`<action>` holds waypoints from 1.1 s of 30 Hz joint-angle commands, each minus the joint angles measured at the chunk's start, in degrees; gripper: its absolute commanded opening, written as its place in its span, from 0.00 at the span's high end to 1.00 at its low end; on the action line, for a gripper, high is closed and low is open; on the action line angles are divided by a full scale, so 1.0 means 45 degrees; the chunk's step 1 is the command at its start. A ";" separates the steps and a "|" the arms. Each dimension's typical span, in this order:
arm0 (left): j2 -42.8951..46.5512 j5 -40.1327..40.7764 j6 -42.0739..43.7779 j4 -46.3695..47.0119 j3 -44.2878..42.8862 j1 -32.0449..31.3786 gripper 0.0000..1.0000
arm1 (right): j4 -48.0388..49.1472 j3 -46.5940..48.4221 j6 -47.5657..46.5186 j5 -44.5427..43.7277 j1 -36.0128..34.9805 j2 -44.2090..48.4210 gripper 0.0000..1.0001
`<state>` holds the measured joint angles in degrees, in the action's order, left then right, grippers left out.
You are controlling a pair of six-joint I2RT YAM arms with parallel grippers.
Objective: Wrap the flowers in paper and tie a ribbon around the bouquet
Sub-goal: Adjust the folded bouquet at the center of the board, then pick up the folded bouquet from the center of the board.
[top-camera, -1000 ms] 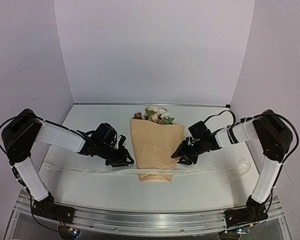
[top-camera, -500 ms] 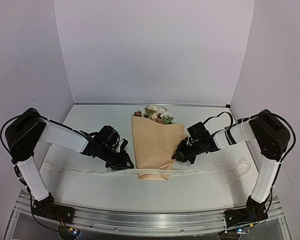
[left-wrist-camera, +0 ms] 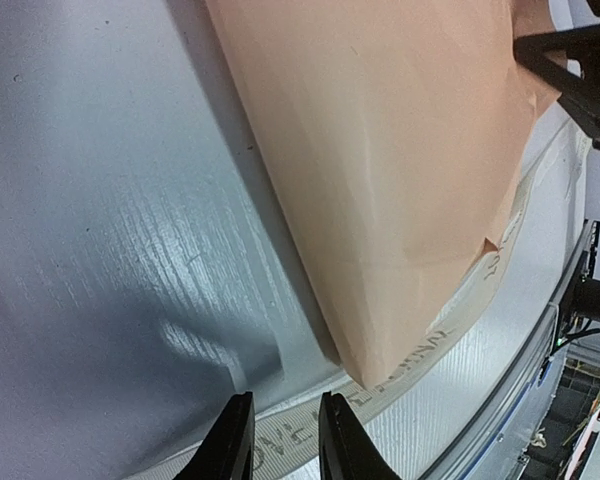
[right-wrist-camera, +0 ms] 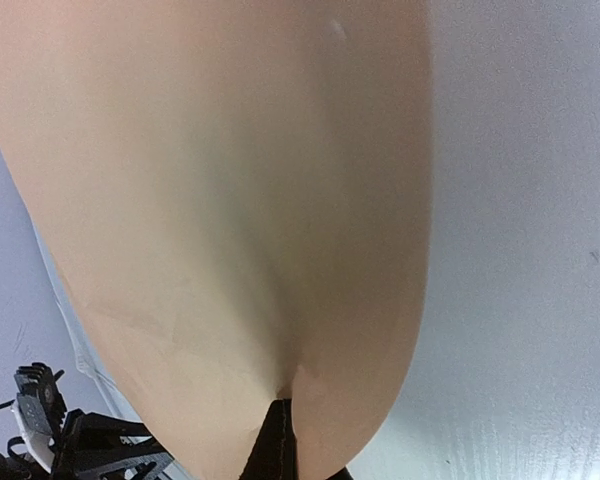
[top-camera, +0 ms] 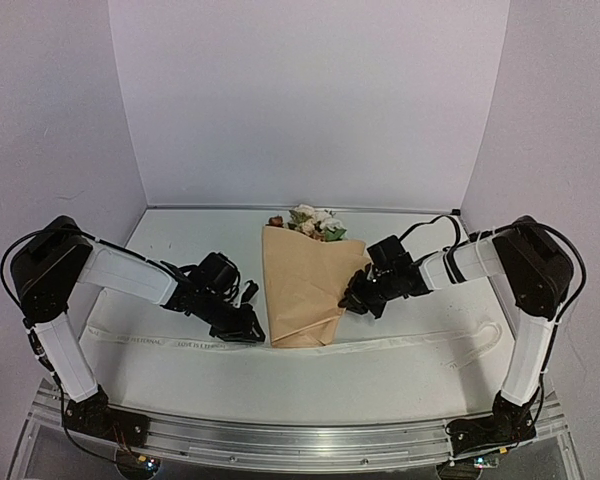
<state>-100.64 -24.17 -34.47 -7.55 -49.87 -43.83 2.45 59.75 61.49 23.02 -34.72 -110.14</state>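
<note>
The bouquet [top-camera: 302, 290] lies at the centre of the top view with its rose heads [top-camera: 310, 221] toward the top. Its narrow end rests on the ribbon [top-camera: 150, 340], which runs left to right across the table [top-camera: 180, 255].

- Right gripper [top-camera: 354, 302]: jaws closed, pinching the paper [right-wrist-camera: 230, 200] at the cone's right edge.
- Left gripper [top-camera: 251, 332]: jaws narrowly parted over the ribbon, just left of the cone's tip.

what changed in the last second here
The right gripper closed on the right edge of the paper and pulled it inward, so the wrap is narrower and its bottom end sits a little farther back. The left gripper dipped slightly toward the ribbon, jaws a little apart. The ribbon stayed where it lay.
</note>
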 commanded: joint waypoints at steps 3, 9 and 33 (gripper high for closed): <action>0.0128 0.0018 0.0531 -0.0222 -0.0383 -0.0044 0.75 | -0.1115 0.1521 -0.0254 -0.0448 -0.0041 -0.0358 1.00; 0.0630 0.1069 -0.0073 -0.0208 -0.0304 -0.0008 0.67 | -0.2589 0.2009 0.0332 0.0137 -0.0041 0.0026 1.00; 0.0006 -0.0631 -0.2797 0.1799 -0.0963 0.1362 0.37 | -0.2578 0.2807 0.4058 0.1116 -0.0019 0.0153 1.00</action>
<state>-100.48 -24.36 -46.27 -1.34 -51.43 -38.07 -10.36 69.87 76.26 27.37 -34.70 -111.31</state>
